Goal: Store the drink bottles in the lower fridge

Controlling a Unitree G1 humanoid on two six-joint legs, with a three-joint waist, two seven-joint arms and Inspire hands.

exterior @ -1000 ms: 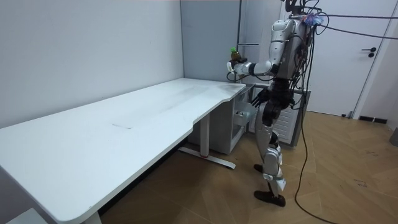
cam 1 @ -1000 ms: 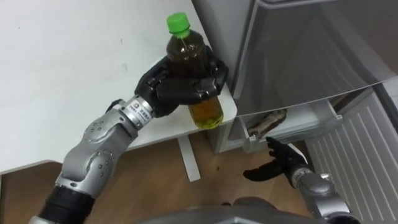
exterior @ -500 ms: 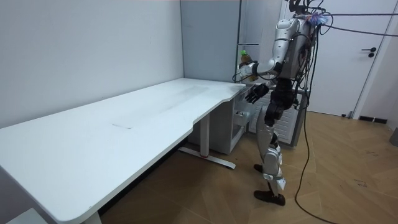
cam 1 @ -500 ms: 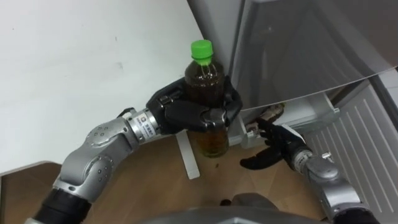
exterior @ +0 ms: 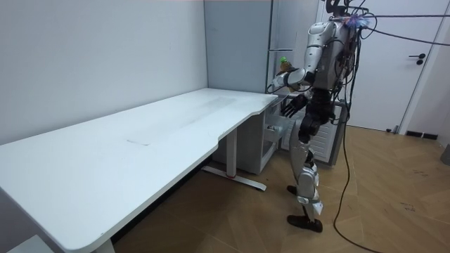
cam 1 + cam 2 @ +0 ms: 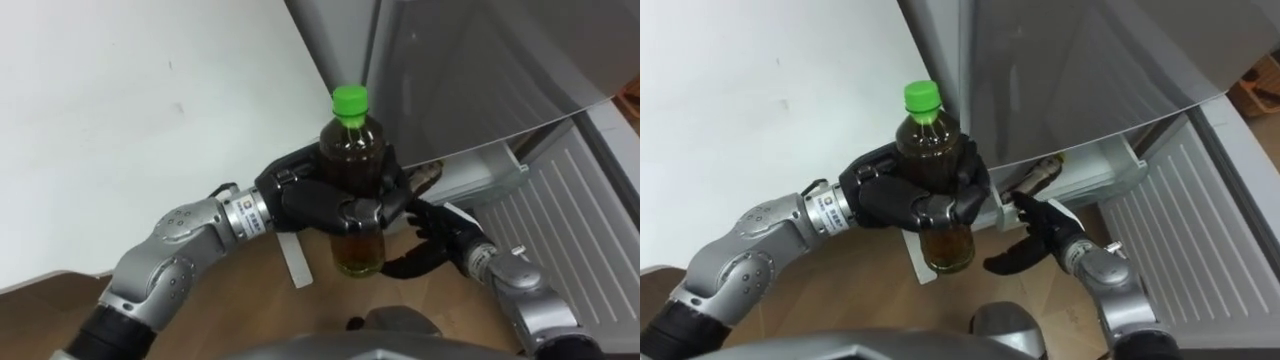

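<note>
A tea bottle with a green cap and amber liquid is upright in my left hand, whose fingers are curled round its middle. It hangs past the white table's corner, in front of the grey fridge. In the right eye view the bottle sits in the same left hand. My right hand is open, fingers spread, low beside the bottle's base and before the open lower fridge compartment. The room view has the bottle raised at chest height.
The white table stretches to my left, its leg below the corner. The lower fridge's white ribbed door stands open at the right. Wooden floor lies underneath. I stand at the table's far end, facing the fridge.
My left hand has carried the bottle rightward off the table's corner to the fridge front. The right hand has risen closer to the bottle's base.
</note>
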